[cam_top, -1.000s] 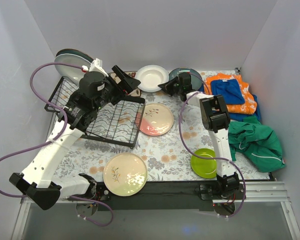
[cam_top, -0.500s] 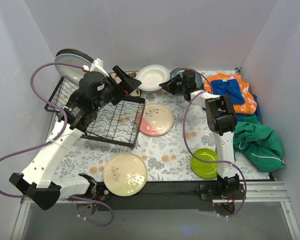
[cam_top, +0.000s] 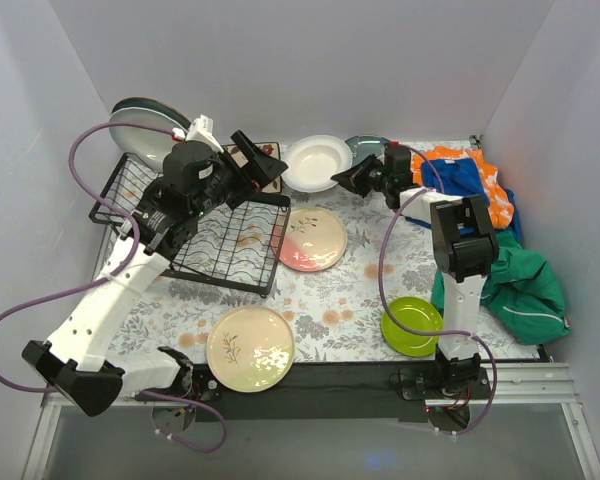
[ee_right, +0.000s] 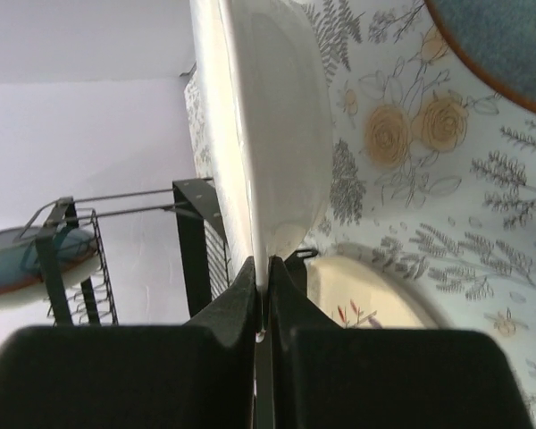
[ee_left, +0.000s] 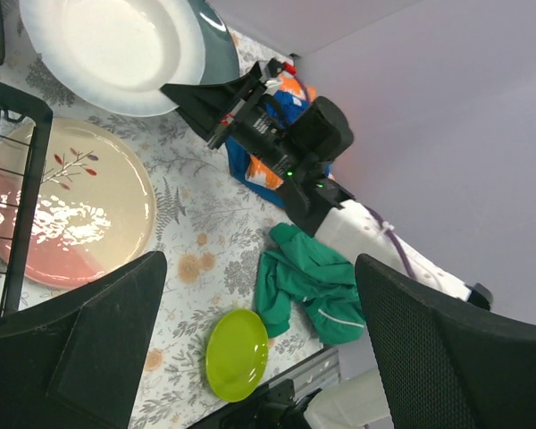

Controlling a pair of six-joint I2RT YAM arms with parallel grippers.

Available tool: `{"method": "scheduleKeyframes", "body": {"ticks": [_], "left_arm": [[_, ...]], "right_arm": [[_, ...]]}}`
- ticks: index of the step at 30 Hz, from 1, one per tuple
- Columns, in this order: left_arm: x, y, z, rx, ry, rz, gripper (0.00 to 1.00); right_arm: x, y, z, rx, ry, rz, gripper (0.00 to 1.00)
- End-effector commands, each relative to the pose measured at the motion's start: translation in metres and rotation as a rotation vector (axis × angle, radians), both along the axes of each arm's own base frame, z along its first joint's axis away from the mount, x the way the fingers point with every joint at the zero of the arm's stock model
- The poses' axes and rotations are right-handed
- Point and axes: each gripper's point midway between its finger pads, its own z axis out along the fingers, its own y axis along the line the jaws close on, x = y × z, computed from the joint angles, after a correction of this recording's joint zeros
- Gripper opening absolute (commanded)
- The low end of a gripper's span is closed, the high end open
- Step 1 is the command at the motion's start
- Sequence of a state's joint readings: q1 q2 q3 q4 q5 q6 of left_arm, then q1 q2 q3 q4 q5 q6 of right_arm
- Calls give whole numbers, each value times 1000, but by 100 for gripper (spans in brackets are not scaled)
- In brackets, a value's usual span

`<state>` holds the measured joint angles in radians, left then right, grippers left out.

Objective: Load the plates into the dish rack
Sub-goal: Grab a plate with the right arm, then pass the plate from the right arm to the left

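Between the fingers of the right claw (cam_top: 352, 180), closed thin: the right rim of a white deep plate (cam_top: 315, 162), at the far side of the surface (cam_top: 350, 295). Just behind that claw, a dark blue-grey plate (cam_top: 365, 148), partly hidden. Across the white plate from it, the left claw (cam_top: 265, 165), spread wide, holding nothing, poised over the far right corner of the dish rack (cam_top: 195, 215). Nearer than both claws, a pink-cream plate (cam_top: 313, 238) at the rack's right edge. Well nearer still, a cream sprig plate (cam_top: 250, 348) and a lime green plate (cam_top: 412, 326), lying flat. Far left of the left claw, another blue-grey plate (cam_top: 140, 125), propped at the rack's far end. Right of the right claw, heaped cloths (cam_top: 500, 260).
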<state>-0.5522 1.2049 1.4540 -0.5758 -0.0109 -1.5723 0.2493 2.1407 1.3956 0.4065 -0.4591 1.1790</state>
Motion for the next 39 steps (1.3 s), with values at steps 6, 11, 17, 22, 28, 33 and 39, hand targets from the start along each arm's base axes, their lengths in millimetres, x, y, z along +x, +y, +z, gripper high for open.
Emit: {"method": "scheduleKeyframes", "body": {"ticks": [6, 11, 17, 22, 28, 33, 39], "left_arm": [[16, -18, -40, 32, 122, -131, 88], [35, -17, -56, 4, 156, -203, 87], [65, -6, -80, 117, 197, -238, 87], [75, -4, -93, 208, 201, -301, 87], [77, -3, -97, 238, 182, -332, 85], [72, -5, -97, 225, 171, -364, 84], [57, -17, -88, 157, 142, -460, 71]], "right_arm": [[-53, -14, 131, 94, -412, 185, 1], [-100, -22, 133, 107, -424, 273, 1], [-145, -29, 145, 139, -445, 370, 1], [-173, -30, 156, 162, -469, 423, 1], [-192, -31, 169, 169, -515, 469, 1], [-201, -30, 178, 183, -547, 508, 1], [-210, -23, 184, 188, -591, 572, 1]]}}
